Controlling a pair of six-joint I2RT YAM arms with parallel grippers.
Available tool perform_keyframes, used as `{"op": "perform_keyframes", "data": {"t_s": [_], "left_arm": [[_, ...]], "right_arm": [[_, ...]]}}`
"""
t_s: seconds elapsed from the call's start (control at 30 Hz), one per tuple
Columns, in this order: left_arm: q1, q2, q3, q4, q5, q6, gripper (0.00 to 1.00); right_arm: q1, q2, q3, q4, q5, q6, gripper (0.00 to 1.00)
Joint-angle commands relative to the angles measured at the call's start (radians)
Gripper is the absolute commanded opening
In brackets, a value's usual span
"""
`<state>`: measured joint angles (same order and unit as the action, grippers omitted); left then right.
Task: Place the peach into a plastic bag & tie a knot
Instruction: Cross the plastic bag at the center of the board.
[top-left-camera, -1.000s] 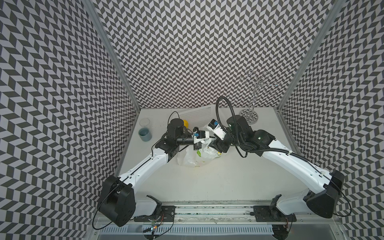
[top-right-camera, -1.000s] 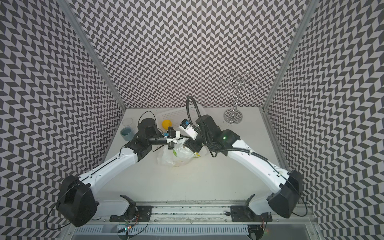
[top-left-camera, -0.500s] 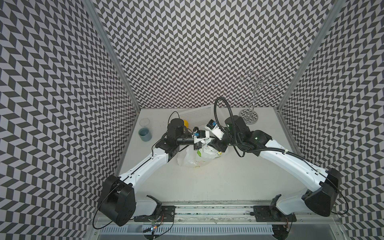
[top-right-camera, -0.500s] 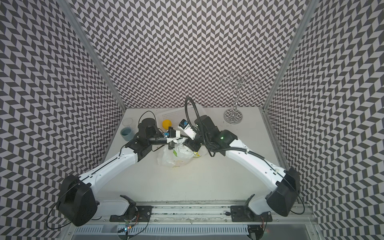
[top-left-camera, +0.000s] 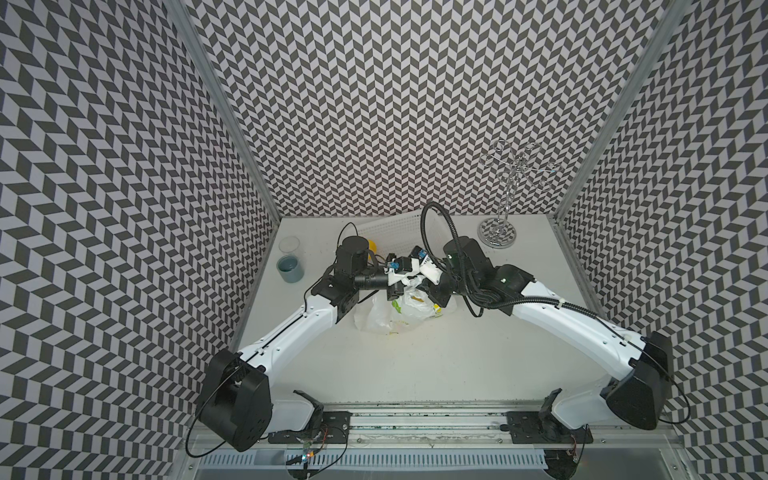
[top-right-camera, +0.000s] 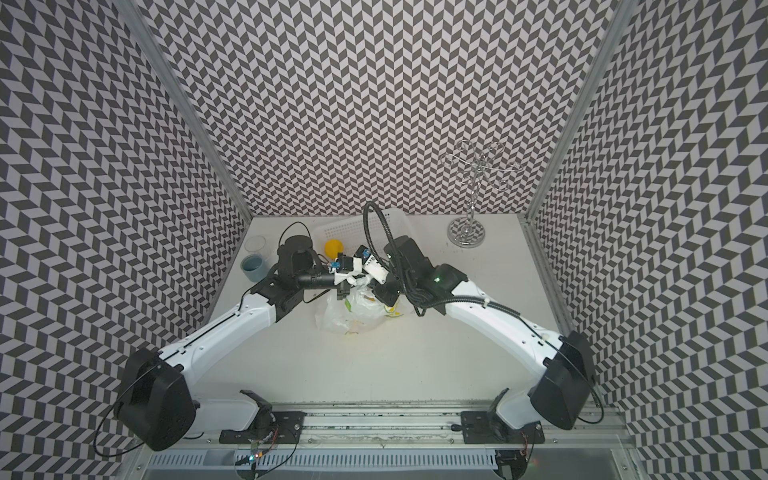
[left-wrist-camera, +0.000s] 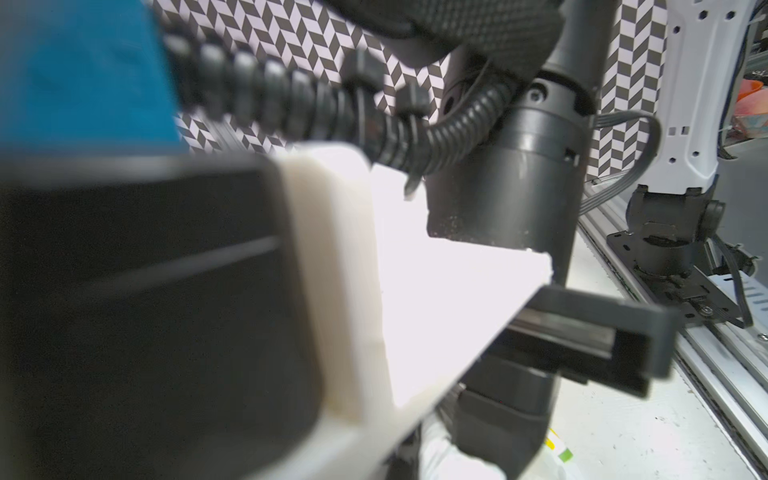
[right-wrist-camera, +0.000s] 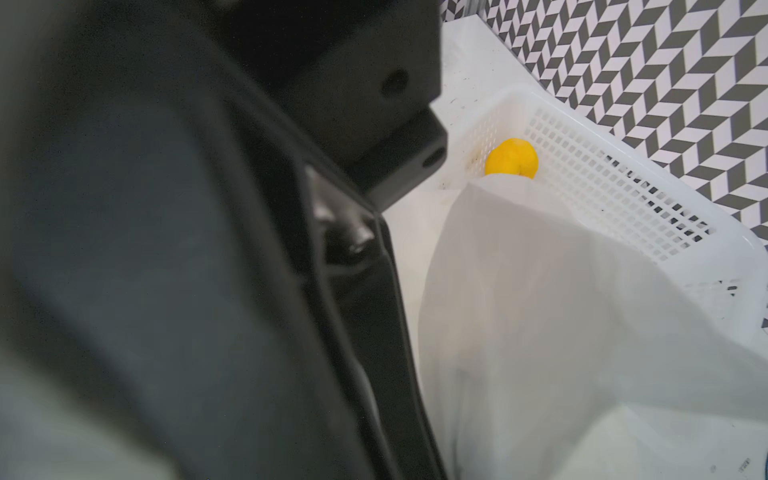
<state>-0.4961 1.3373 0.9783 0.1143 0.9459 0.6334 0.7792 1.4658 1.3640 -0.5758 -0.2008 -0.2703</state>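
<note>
The plastic bag (top-left-camera: 386, 316) (top-right-camera: 345, 318) lies crumpled mid-table, white with yellow and green print, its top gathered upward. My left gripper (top-left-camera: 394, 293) (top-right-camera: 343, 293) reaches sideways to that gathered top and is shut on a strand of the bag (left-wrist-camera: 440, 457). My right gripper (top-left-camera: 434, 293) (top-right-camera: 384, 293) hangs close on the other side, over the bag's right edge; its jaws are hidden. The right wrist view shows the bag's (right-wrist-camera: 561, 332) white film beside the left arm's dark body. A round yellow fruit (top-right-camera: 332, 248) (right-wrist-camera: 512, 158) sits in the basket; whether it is the peach I cannot tell. The bag's contents are hidden.
A white perforated basket (top-left-camera: 386, 228) (top-right-camera: 390, 224) (right-wrist-camera: 602, 174) stands at the back, just behind both wrists. A clear cup with blue liquid (top-left-camera: 290, 266) (top-right-camera: 253, 264) is at the back left. A chrome wire stand (top-left-camera: 498, 237) (top-right-camera: 467, 237) is at the back right.
The right arm has edged left, bringing its wrist closer to the left gripper over the bag. The left arm and the bag have stayed put.
</note>
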Motion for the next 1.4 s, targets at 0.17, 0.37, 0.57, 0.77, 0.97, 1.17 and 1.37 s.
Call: {"op": "perform_keyframes", "data": {"t_s": [0.17,0.37,0.57,0.77,0.97,1.17,1.37], "left_arm": [[-0.019,-0.013,0.039,0.014,-0.033,-0.068,0.0],[-0.015,-0.016,0.047,-0.037,-0.155,-0.183,0.09],[0.029,-0.048,0.03,-0.058,-0.159,-0.245,0.25],[0.04,-0.061,0.028,-0.095,-0.099,-0.246,0.35],[0.079,-0.095,-0.06,-0.055,-0.219,-0.274,0.53],[0.081,-0.046,-0.084,-0.032,-0.214,-0.318,0.43],[0.063,-0.078,-0.137,0.051,-0.107,-0.419,0.18]], "right_arm": [[0.003,0.012,-0.034,0.155,0.168,0.04,0.01],[0.002,-0.08,-0.2,0.438,0.324,0.126,0.0],[0.003,-0.113,-0.292,0.56,0.324,0.064,0.0],[0.003,-0.097,-0.278,0.546,0.275,0.055,0.0],[-0.004,-0.124,-0.28,0.542,0.245,0.043,0.0],[-0.049,-0.149,-0.278,0.562,0.174,0.105,0.0],[-0.054,-0.157,-0.322,0.665,0.312,0.115,0.0]]}}
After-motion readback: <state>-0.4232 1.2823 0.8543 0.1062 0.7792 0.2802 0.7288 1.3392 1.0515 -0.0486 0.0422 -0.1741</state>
